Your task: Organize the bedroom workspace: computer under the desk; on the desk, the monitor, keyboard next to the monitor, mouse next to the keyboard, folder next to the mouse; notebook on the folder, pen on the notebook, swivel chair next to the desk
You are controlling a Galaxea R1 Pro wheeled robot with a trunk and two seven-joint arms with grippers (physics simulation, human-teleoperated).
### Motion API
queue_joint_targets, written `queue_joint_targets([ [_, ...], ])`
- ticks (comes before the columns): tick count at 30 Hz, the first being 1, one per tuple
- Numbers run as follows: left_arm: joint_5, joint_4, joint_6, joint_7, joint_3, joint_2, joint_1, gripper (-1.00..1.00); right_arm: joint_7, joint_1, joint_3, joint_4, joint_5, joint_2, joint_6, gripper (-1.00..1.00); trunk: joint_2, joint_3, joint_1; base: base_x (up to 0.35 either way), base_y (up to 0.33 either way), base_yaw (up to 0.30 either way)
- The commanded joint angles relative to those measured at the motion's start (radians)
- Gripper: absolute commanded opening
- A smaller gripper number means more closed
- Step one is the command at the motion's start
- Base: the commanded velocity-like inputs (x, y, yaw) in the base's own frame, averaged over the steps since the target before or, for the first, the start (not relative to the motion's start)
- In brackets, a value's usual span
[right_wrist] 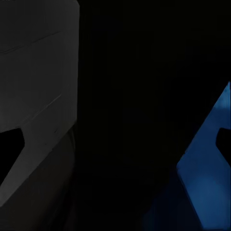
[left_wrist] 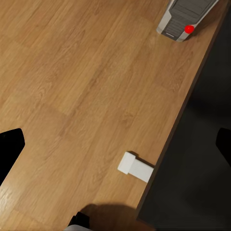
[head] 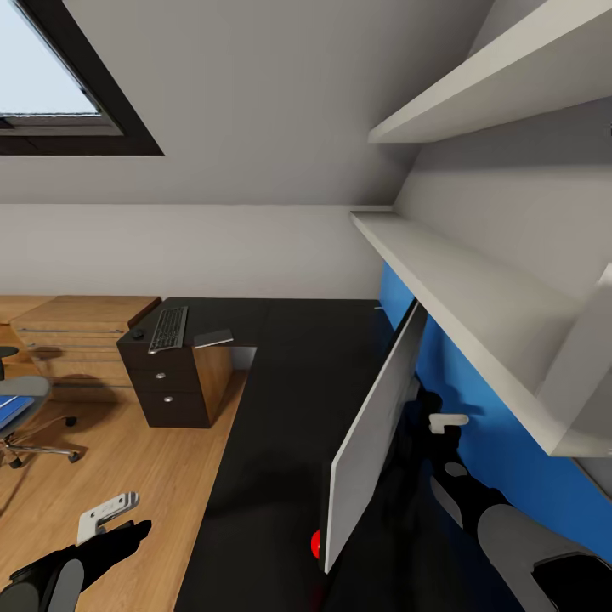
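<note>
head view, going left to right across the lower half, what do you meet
swivel chair → left gripper → drawer unit with the keyboard on top → black desk → monitor → right gripper → blue wall panel

A home study corner in an attic room is shown: a sloped ceiling with a skylight [head: 59, 76], a black desk [head: 280, 408] carrying a monitor [head: 374, 425] and keyboard [head: 168, 329], wall shelves [head: 476, 289], wooden floor [head: 127, 476].
</note>
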Motion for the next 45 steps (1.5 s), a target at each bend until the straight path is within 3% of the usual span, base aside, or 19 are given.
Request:
queue_joint_targets([
  [1, 0.011, -0.001, 0.004, 0.008, 0.0, 0.0, -0.001, 1.0, -0.004, -0.001, 0.009, 0.0, -0.009, -0.001, -0.003, 1.0, -0.002, -0.002, 0.0, -0.113, 0.0, 0.0],
  [22, 0.011, -0.001, 0.005, 0.008, 0.0, 0.0, -0.001, 1.0, 0.005, -0.001, 0.009, -0.008, -0.012, -0.001, 0.001, 1.0, -0.002, -0.002, 0.0, -0.309, 0.0, 0.0],
  [28, 0.01, 0.0, 0.004, 0.01, -0.004, 0.0, -0.001, 1.0, 0.005, 0.001, 0.009, -0.073, -0.017, 0.003, 0.055, 1.0, -0.002, -0.002, 0.0, -0.325, 0.0, 0.0],
  [33, 0.008, 0.002, 0.002, 0.012, -0.007, -0.001, -0.001, 1.0, 0.001, 0.041, 0.006, -0.275, -0.022, 0.003, 0.179, 1.0, -0.002, -0.002, 0.0, -0.187, 0.0, 0.0],
  [35, 0.007, 0.003, 0.002, 0.012, -0.008, -0.001, -0.001, 1.0, -0.011, 0.121, 0.005, -0.445, -0.025, 0.003, 0.283, 1.0, -0.002, -0.002, 0.0, -0.056, 0.0, 0.0],
  [38, 0.006, 0.003, 0.001, 0.012, -0.009, -0.002, -0.001, 1.0, -0.045, 0.186, 0.004, -0.575, -0.026, 0.004, 0.353, 1.0, -0.002, -0.002, 0.0, -0.029, 0.0, 0.0],
  [42, 0.006, 0.003, 0.001, 0.012, -0.008, -0.002, -0.001, 1.0, -0.131, 0.253, 0.006, -0.721, -0.029, 0.008, 0.409, 1.0, -0.002, -0.002, 0.0, -0.013, 0.0, 0.0],
  [45, 0.006, 0.003, 0.0, 0.012, -0.009, -0.002, -0.001, 1.0, -0.248, 0.319, 0.011, -0.844, -0.03, 0.022, 0.437, 1.0, -0.002, -0.002, 0.0, -0.005, 0.0, 0.0],
])
